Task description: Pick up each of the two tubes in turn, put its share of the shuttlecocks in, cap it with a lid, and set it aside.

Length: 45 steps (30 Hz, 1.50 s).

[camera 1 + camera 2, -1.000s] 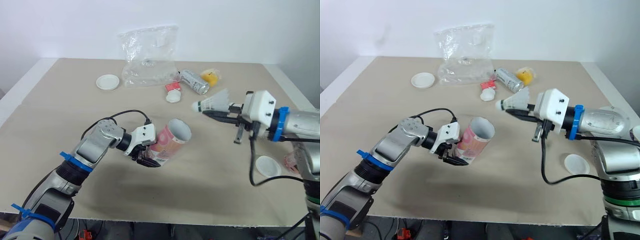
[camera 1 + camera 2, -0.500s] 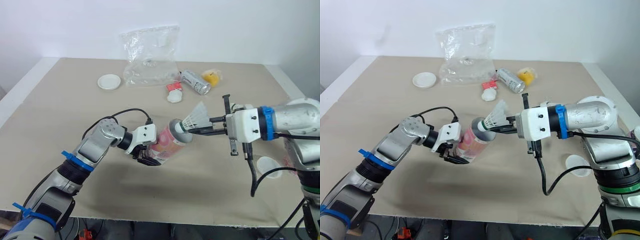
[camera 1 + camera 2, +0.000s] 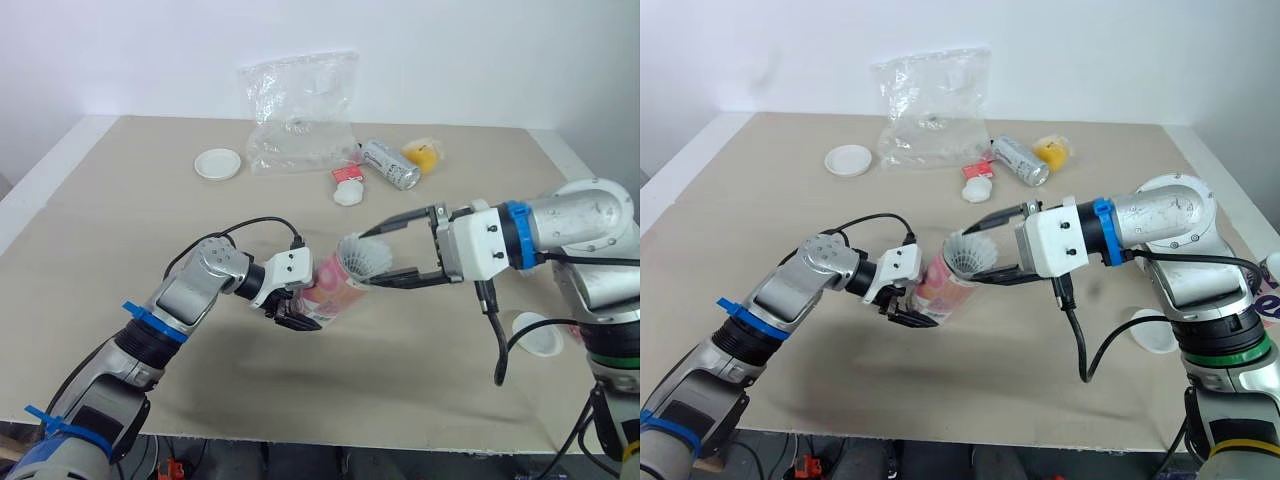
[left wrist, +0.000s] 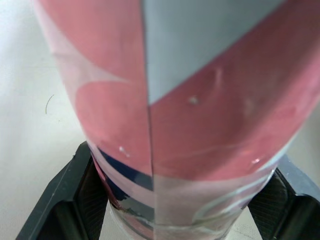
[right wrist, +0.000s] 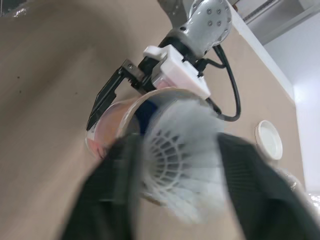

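Shuttlecock [image 3: 363,260] in the mouth of the tube [image 3: 328,287], and that's what we've got at the middle of the frame in the head views. Its white feathered skirt sticks out of the opening while the cork end is down inside, out of sight.

We see the left gripper [image 3: 298,314] clamped on the lower part of the pink tube, holding it tilted off the table [image 3: 120,230] with the open end up and toward the right of the frame. In the left wrist view the two black fingers [image 4: 65,195] press against either side of the tube's body.

Over to the right gripper [image 3: 976,254]: its fingers are spread wide, one above the skirt and one below it, bracketing the tube's mouth. We can't tell whether the lower finger touches the feathers.

Further back, at upper centre, lies a crumpled clear plastic bag [image 3: 300,110]. Just right of it a silver can lies on its side beside something yellow [image 3: 424,154]. We count two white lids: one [image 3: 217,163] at upper left and one [image 3: 536,332] at lower right beneath the right arm's cable.
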Each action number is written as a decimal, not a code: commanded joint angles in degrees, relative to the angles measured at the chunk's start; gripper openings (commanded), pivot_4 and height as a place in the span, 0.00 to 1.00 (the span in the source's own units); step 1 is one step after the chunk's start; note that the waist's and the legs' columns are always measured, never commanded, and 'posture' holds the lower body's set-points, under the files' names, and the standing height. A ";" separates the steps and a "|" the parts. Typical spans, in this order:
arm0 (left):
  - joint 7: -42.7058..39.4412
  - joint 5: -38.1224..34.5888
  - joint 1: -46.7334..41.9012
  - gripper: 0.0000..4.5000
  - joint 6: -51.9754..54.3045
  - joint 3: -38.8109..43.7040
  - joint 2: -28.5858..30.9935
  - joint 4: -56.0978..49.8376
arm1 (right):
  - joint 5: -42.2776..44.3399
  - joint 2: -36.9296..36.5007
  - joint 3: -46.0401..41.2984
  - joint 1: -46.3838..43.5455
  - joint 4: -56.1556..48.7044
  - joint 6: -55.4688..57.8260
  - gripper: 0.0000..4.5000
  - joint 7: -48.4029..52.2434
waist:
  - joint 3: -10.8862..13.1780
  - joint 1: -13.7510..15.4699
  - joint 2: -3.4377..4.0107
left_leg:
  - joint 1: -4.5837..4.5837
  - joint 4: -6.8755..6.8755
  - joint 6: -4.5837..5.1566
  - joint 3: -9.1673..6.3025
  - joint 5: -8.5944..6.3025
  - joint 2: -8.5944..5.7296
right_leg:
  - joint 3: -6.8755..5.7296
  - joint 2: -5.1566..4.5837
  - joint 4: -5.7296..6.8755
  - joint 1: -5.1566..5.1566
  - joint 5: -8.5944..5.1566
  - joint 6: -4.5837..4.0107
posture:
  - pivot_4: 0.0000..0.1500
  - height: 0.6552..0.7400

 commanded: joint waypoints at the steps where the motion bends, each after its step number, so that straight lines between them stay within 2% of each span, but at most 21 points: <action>1: 0.33 0.59 -0.06 0.76 0.42 0.37 0.44 0.49 | 4.84 -0.45 -3.50 -0.57 -3.42 4.67 0.98 -1.25 | 0.00 0.01 0.00 | 0.00 0.00 0.00 0.00 0.00 0.00 | 0.00 0.00 0.00 0.00 0.00 0.00 | 1.00 1.00; 10: 0.18 1.02 -0.36 0.76 0.00 0.14 0.49 1.09 | 20.39 1.80 -22.79 9.71 -4.52 29.82 0.98 -22.54 | -0.01 0.08 -0.04 | -0.01 0.00 0.00 -0.02 0.00 -0.02 | 0.00 -0.02 0.02 0.02 0.02 -0.03 | 1.00 1.00; 15: 0.24 1.06 -0.34 0.76 0.06 -0.04 0.22 0.73 | 13.15 7.49 -34.61 24.64 0.31 32.77 0.98 -41.23 | -0.11 0.24 -0.20 | 0.00 0.00 0.01 -0.12 0.01 0.00 | -0.09 0.01 0.03 0.09 0.00 -0.04 | 1.00 1.00; 20: 0.67 0.84 0.36 0.76 0.59 -0.15 -0.17 -0.39 | 9.13 8.88 -35.43 30.64 -0.03 32.22 0.98 -47.14 | -0.14 -0.09 0.17 | 0.02 -0.01 0.02 0.08 0.01 -0.10 | 0.12 -0.06 0.04 0.00 0.02 0.07 | 1.00 1.00; 28: 1.10 0.65 1.51 0.76 1.58 -0.39 -0.11 -2.62 | 5.91 8.97 -35.29 34.29 4.86 29.00 0.98 -48.21 | -0.14 -0.09 0.15 | 0.04 0.01 0.11 0.05 0.07 -0.07 | 0.12 -0.01 0.02 0.06 0.07 0.11 | 1.00 1.00; 45: 2.14 -0.07 3.82 0.76 5.34 0.04 0.55 -7.54 | 5.66 6.32 -34.59 29.73 20.42 26.86 0.98 -43.97 | -0.14 -0.10 0.15 | 0.04 -0.02 0.11 0.04 0.07 -0.08 | 0.12 -0.01 0.00 0.06 0.06 0.11 | 1.00 1.00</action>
